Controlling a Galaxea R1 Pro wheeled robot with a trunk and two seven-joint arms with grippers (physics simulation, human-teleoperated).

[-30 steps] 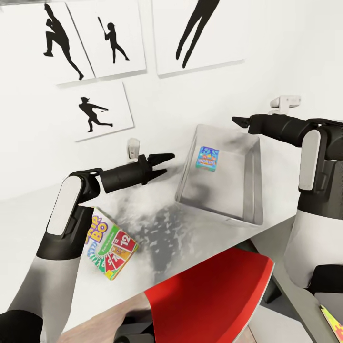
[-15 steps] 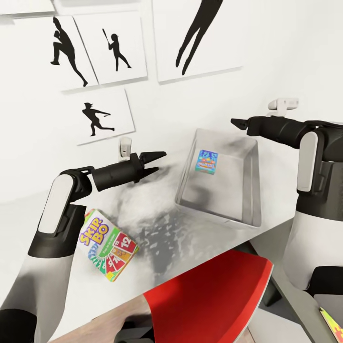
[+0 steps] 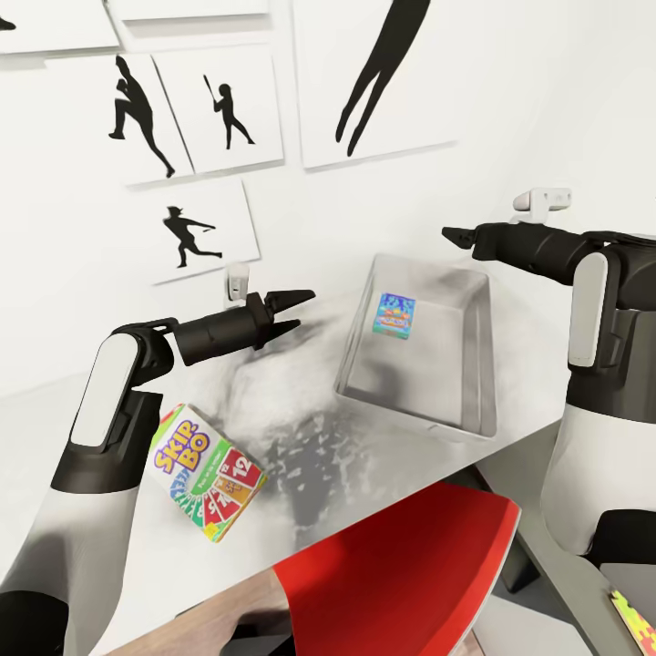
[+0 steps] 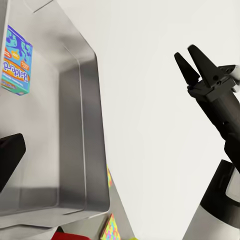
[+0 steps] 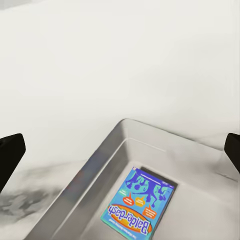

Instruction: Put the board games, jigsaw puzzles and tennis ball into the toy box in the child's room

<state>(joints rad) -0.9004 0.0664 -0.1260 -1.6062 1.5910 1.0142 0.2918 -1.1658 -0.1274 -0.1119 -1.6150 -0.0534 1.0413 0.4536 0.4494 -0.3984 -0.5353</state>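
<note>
Four silhouette prints (image 3: 205, 230) hang above the pale table (image 3: 301, 428)

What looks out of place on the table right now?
The SKIP-BO box lies askew near the table's front edge, outside the toy box. Only the small blue game is inside. Both the left gripper and the right gripper hold nothing.

The whole head view has slid: the wall pictures (image 3: 205, 114) now sit lower in the frame. The left gripper (image 3: 293, 310) has gone up a bit and left. More of the SKIP-BO box (image 3: 205, 474) shows beside the left arm.
</note>
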